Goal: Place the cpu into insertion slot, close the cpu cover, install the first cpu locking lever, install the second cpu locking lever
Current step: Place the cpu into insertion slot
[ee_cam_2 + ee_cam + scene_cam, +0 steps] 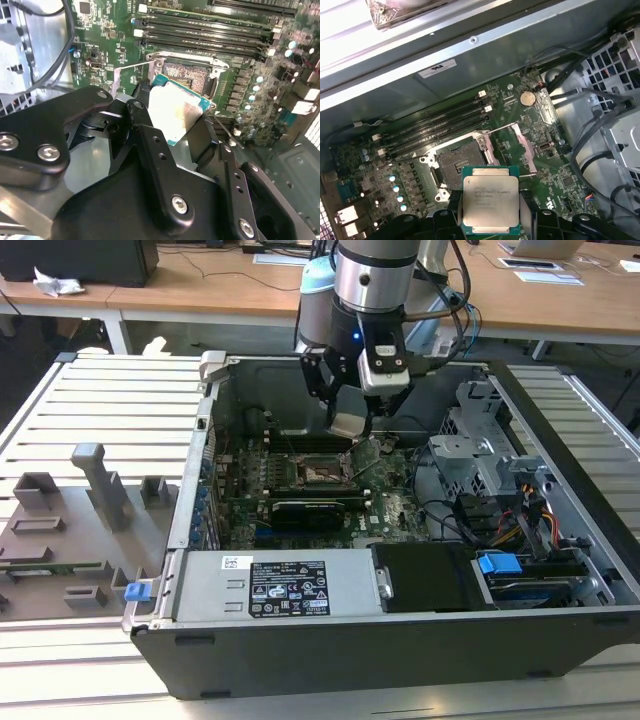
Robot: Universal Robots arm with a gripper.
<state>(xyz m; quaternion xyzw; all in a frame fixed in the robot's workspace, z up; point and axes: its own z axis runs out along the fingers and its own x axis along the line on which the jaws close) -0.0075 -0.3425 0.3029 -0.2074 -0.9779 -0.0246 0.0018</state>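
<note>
A small flat square cpu (490,202) with a dull silver-grey metal top is gripped at two opposite edges by the black end effector (491,212), as seen in both wrist views. The chip is held above the green circuit board, just beside the square dark insertion slot (460,162) with its silvery rim, and is not yet seated. The socket is left uncovered, with the thin silvery cpu cover (524,144) swung open at its side. In the exterior view, the arm is lowered into an open dark computer case (400,660) set on a slatted metal desk (100,400).
</note>
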